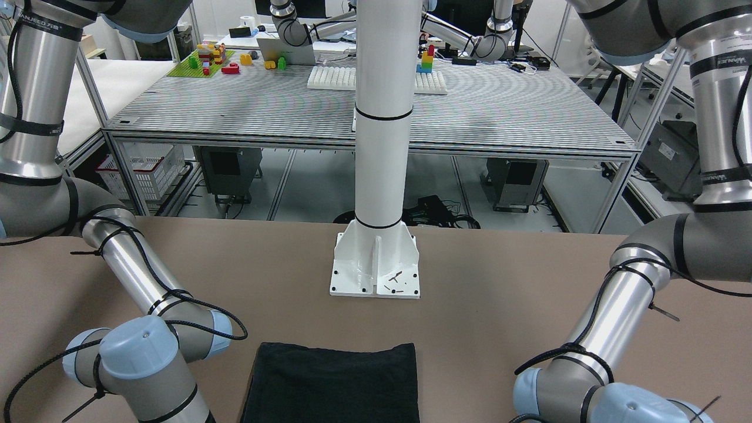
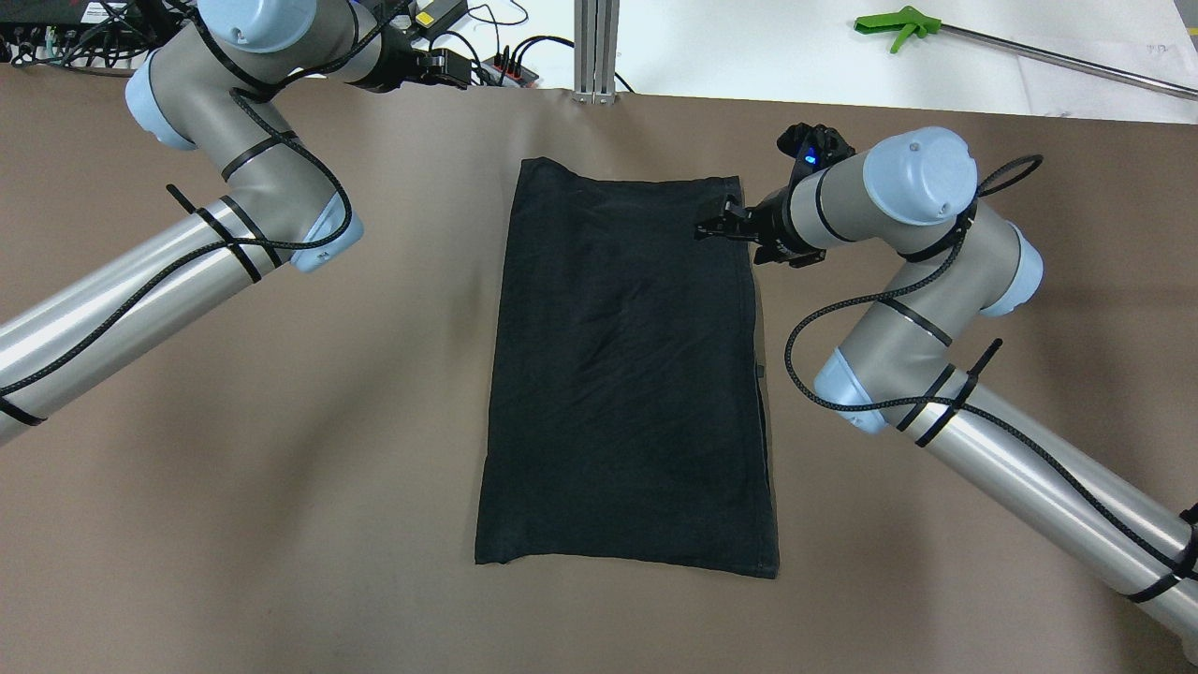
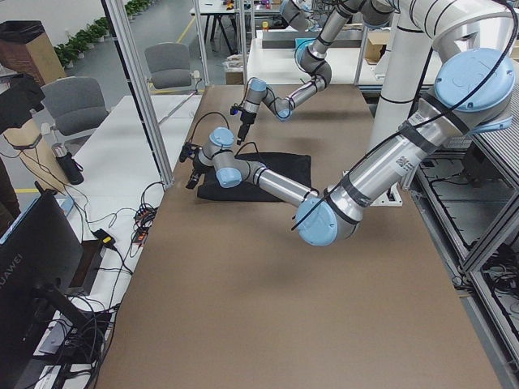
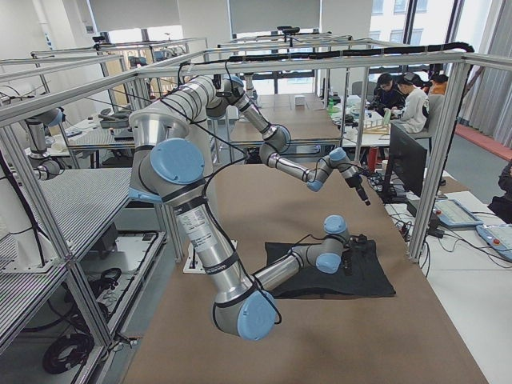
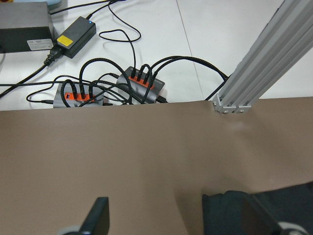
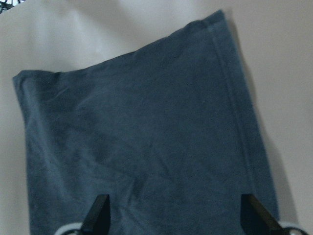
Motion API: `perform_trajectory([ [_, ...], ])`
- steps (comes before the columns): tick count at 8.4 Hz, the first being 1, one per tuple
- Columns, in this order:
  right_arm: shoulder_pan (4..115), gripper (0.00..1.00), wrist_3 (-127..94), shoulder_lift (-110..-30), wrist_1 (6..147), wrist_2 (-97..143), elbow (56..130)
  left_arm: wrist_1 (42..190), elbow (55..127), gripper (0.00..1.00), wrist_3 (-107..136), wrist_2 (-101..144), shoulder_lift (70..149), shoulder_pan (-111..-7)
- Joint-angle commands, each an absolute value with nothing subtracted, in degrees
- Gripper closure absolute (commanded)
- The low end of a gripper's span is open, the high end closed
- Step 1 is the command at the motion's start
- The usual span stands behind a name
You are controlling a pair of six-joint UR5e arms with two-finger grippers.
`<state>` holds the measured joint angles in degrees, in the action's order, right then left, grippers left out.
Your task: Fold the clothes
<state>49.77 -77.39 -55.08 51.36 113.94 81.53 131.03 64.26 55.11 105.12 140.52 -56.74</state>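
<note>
The black cloth (image 2: 627, 374) lies flat on the brown table as a long rectangle; its near end shows in the front view (image 1: 332, 382) and it fills the right wrist view (image 6: 142, 142). My right gripper (image 2: 719, 226) is open, well above the cloth's far right part, with its fingers (image 6: 100, 211) spread over the fabric and holding nothing. My left gripper (image 2: 451, 72) is open and empty at the table's far edge, beyond the cloth's far left corner (image 5: 230, 208); its fingers (image 5: 99, 216) stand wide apart over bare table.
An aluminium post (image 2: 596, 47) stands at the far table edge. Power strips and cables (image 5: 137, 83) lie just beyond that edge. A green grabber tool (image 2: 898, 23) lies at the far right. The white pillar's base plate (image 1: 375, 276) is bolted on the robot's side.
</note>
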Motion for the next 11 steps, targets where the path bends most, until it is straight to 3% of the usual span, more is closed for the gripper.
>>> perform_trajectory([
  [1,43.44,0.06,-85.78,-57.91,41.76,113.82,82.79,130.96,64.51,0.05,55.28,105.12,140.98,-56.78],
  [6,40.43,0.06,-85.78,-66.60,35.71,113.56,82.71,130.87,64.51,0.05,55.20,104.68,141.15,-56.78],
  [9,40.34,0.06,-86.31,-67.85,34.72,113.29,82.79,130.87,64.51,0.05,55.20,104.59,141.15,-56.78],
  [11,41.30,0.06,-86.31,-69.59,35.06,113.99,87.68,130.96,64.51,0.05,55.20,104.59,141.24,-56.69],
])
